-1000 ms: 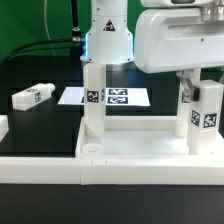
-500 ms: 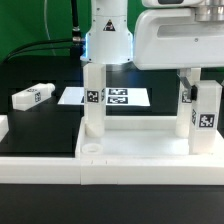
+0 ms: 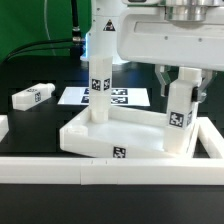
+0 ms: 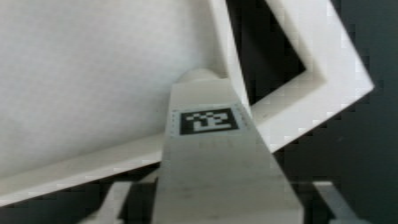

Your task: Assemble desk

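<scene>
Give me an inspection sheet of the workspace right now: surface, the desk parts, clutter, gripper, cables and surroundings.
Surface: black table, edged by white border rails.
Job's things: tabletop lies rim up and skewed to the rails; one leg stands in its far corner, a second leg at the corner on the exterior view's right; a loose leg lies on the table at the exterior view's left.
Clutter: marker board flat behind the tabletop.
Gripper: gripper straddles the second leg; it is closed on the leg.
Cables: a dark cable against the backdrop.
Surroundings: green backdrop.
</scene>
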